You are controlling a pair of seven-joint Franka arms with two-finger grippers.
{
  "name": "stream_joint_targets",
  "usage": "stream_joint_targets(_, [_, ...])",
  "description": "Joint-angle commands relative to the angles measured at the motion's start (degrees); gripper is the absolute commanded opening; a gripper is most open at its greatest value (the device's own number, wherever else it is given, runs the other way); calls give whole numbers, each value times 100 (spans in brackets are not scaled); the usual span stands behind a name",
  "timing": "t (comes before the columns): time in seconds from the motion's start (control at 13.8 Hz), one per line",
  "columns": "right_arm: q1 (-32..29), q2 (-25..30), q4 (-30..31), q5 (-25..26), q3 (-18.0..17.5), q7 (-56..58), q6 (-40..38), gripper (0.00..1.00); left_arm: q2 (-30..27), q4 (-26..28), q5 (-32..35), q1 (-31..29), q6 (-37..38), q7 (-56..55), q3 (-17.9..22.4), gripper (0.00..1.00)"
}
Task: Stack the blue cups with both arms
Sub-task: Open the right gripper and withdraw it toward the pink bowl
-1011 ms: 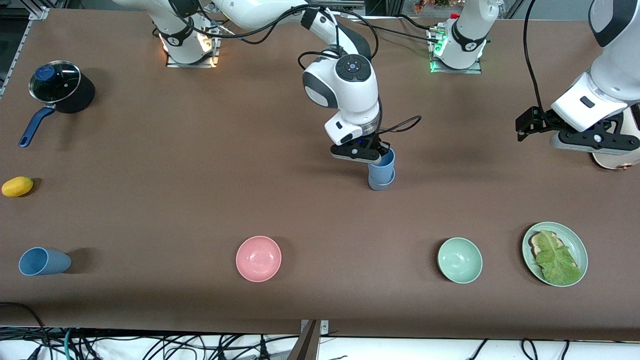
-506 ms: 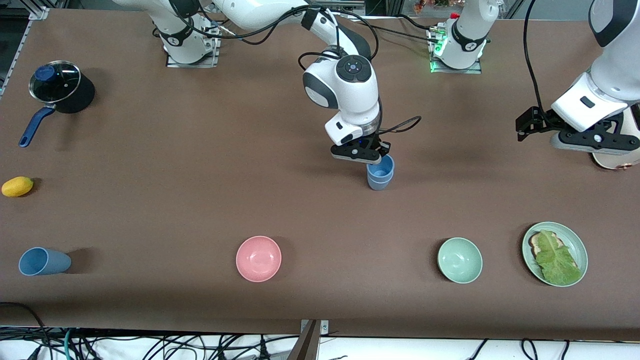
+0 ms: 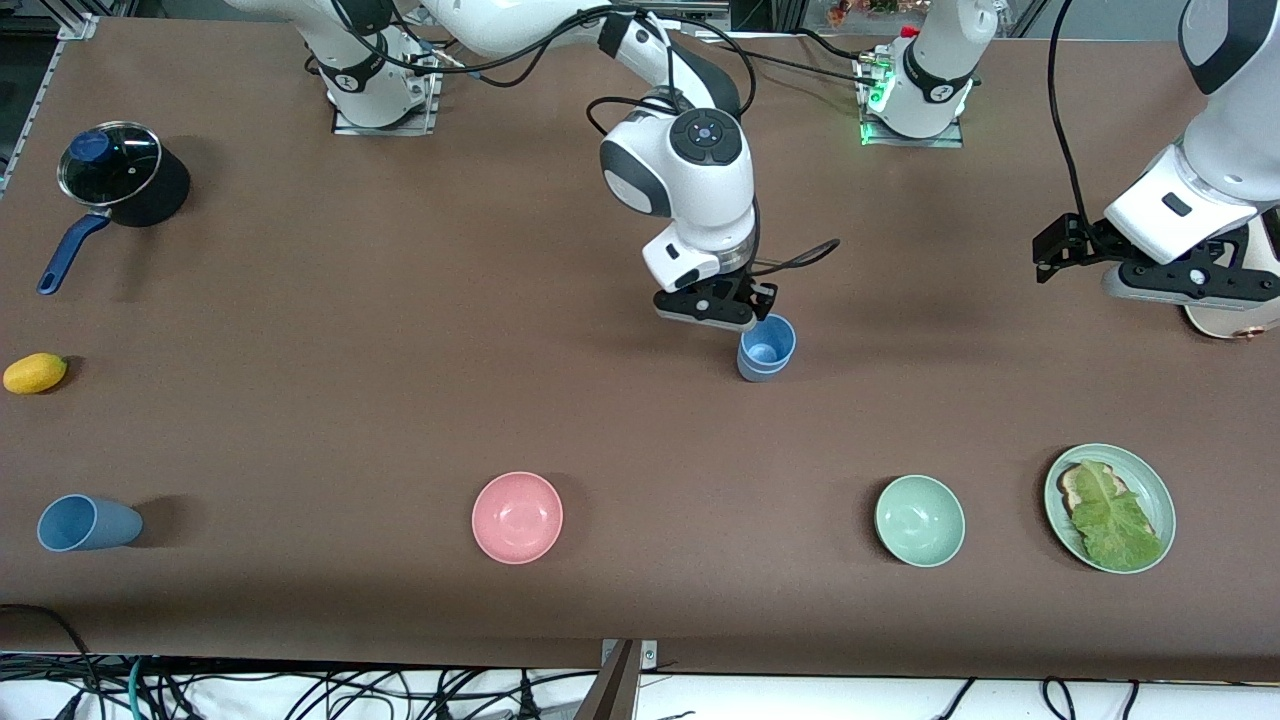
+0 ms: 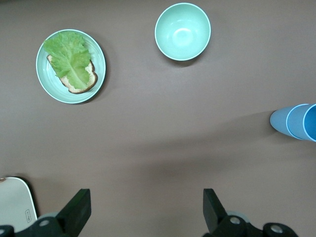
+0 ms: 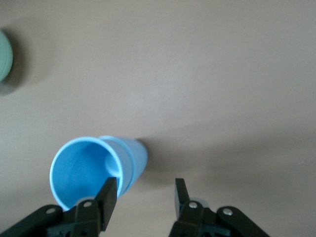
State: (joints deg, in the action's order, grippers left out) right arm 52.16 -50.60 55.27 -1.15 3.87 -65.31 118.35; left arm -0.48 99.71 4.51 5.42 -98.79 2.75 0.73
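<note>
Two blue cups stand nested upright at mid-table, a sky-blue one inside a duller slate-blue one; the stack also shows in the right wrist view and the left wrist view. My right gripper hangs just above and beside the stack's rim, open and empty, with the cups outside its jaws. A third blue cup lies on its side near the front edge at the right arm's end. My left gripper waits open and empty over the table at the left arm's end.
A pink bowl, a green bowl and a green plate with bread and lettuce sit nearer the front camera. A lidded black pot and a lemon lie at the right arm's end. A white object lies under the left gripper.
The right gripper lowered the sky-blue cup into the slate-blue one, let go, and drew slightly up and away. The left arm has not moved.
</note>
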Motion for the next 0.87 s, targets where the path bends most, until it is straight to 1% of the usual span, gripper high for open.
stream_joint_targets(0.0, [-398,419,-7,36,-61,875,-828,71,-31,-13,-29,-33,62,129,-2,100])
stream_joint_targets(0.22, [-925,875,98,9,-18,2071,-1646,86,-31,-13,-29,-33,62,120,-2,100])
stream_joint_targets(0.29, [-1127,1024,229,1,-17,2449,-1779,91,-31,-13,-29,-33,62,129,-2,100])
stream_joint_targets(0.36, [-1338,1235,439,-8,-17,2801,-1815,99,-31,-13,-29,-33,62,129,-2,100])
stream_joint_targets(0.51, [-1698,1796,1097,-26,-18,3355,-1815,99,-31,-13,-29,-33,62,120,-2,100])
stream_joint_targets(0.65, [-2102,2446,1905,-35,-17,4075,-1815,99,-31,-13,-38,-33,62,120,-2,100])
stream_joint_targets(0.79, [-2411,3044,2573,-35,-9,4472,-1885,99,-31,-13,-29,-33,62,120,-2,100])
